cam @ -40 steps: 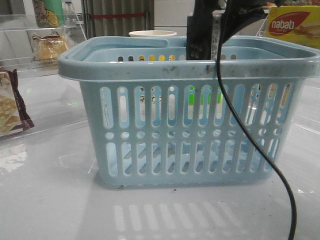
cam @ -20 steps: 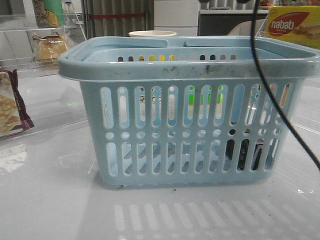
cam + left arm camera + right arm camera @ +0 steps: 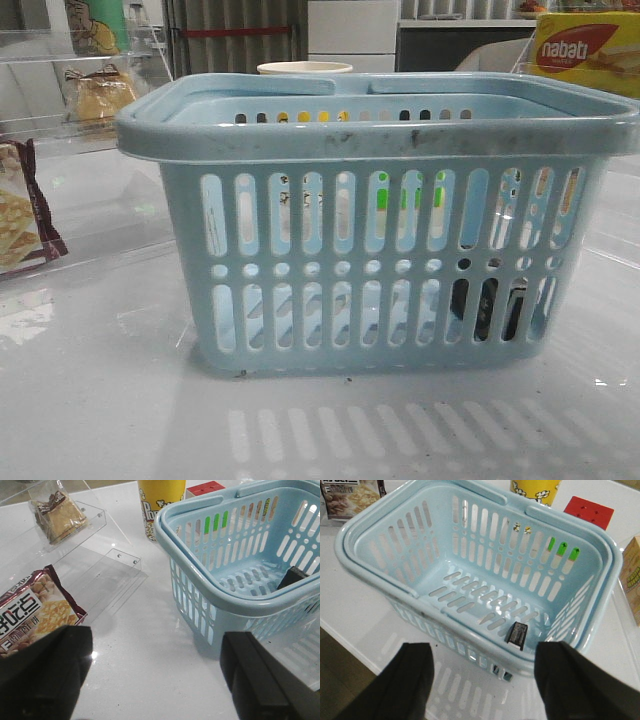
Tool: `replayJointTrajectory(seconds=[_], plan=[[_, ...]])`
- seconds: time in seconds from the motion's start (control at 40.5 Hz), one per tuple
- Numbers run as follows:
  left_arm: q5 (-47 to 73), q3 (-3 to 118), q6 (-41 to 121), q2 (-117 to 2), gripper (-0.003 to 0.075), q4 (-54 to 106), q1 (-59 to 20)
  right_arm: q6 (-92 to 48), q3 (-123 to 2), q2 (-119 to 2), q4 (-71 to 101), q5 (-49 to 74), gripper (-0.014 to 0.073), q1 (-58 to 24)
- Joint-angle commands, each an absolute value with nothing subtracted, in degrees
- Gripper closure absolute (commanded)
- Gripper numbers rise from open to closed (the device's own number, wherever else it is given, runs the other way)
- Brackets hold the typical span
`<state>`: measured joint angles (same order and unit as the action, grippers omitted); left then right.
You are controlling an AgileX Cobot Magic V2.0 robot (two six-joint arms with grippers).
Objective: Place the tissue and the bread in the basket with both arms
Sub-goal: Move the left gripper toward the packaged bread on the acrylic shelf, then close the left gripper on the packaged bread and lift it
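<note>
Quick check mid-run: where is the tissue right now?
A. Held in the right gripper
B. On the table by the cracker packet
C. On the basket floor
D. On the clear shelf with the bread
C: the dark tissue lies on the floor of the basket, near its corner, and both the right gripper and the left gripper are open and empty.

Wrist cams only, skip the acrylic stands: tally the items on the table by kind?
Containers: 2, basket, popcorn cup
Packaged food: 3, bread, cracker packet, yellow box
Other: 2, tissue lying in the basket, red cube
Total: 7
</note>
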<state>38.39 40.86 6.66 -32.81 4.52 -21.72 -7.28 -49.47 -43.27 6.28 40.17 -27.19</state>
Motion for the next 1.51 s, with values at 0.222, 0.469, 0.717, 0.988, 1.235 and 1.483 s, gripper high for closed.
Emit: replayJointTrajectory(seconds=[0.222,0.469,0.717,0.988,1.235,1.483], plan=[[33.56,42.49,6.14,-33.30,0.0142,5.28,-22.14,-8.15,-44.32,-32.28,6.52,37.61,0.0053,-27.11],[32.04,42.49,6.14,-33.30,0.0142,5.30,-22.14,-8.15,-44.35,-32.28,6.52,37.86,0.0053,-27.11],[28.06,42.49,6.14,-37.57,0.0142,5.39,-22.14,-8.15,-44.35,-32.28,6.57,37.86,0.0053,-27.11],[26.23,50.04,6.14,-56.67,0.0135,1.12,-21.01,-8.15,-44.35,-32.28,6.57,37.91,0.0053,-27.11],[27.29,64.91,6.04,-77.81,0.0055,3.16,-14.83,-8.15,-44.35,-32.28,6.57,37.91,0.0053,-27.11],[28.00,81.38,6.04,-94.57,0.0056,3.64,-9.62,-8.15,-44.35,-32.28,6.57,37.91,0.0053,-27.11]])
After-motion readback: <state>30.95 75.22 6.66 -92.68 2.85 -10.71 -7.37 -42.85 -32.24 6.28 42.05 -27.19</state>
